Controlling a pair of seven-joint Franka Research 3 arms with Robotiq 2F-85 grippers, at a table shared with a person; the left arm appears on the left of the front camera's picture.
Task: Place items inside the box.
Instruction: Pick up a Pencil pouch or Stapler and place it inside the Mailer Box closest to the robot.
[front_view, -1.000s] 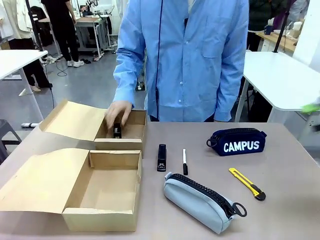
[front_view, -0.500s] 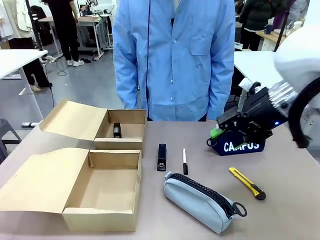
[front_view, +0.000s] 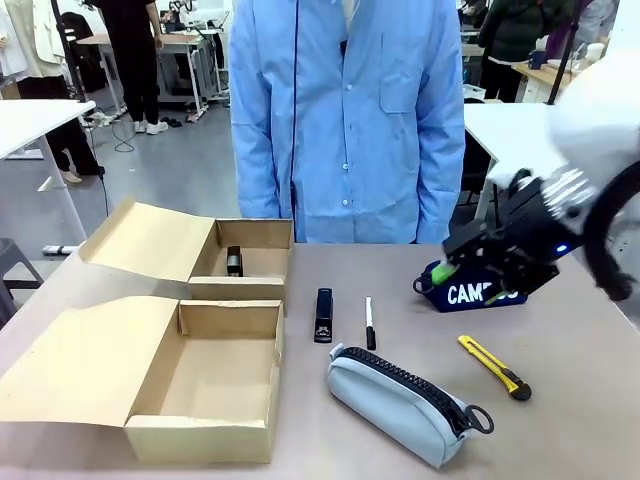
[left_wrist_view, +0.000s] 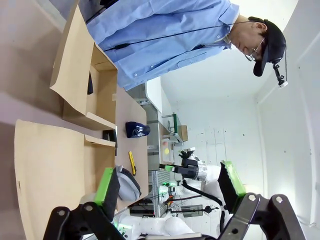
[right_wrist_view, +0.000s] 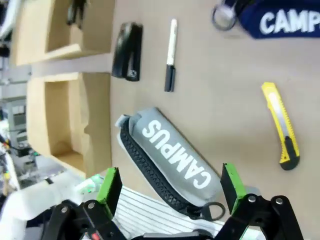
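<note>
Right gripper: fingers were spread; empty; aimed at the grey pouch
Left gripper: fingers were apart; empty
Grasp: best taken across the pouch's narrow middle

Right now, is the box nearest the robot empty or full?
Empty: the near box lies open and its floor shows bare cardboard. The one black stapler packed so far sits in the far box.

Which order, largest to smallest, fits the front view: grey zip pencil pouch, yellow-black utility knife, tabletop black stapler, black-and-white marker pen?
grey zip pencil pouch
yellow-black utility knife
tabletop black stapler and black-and-white marker pen: equally long, unranked
</note>
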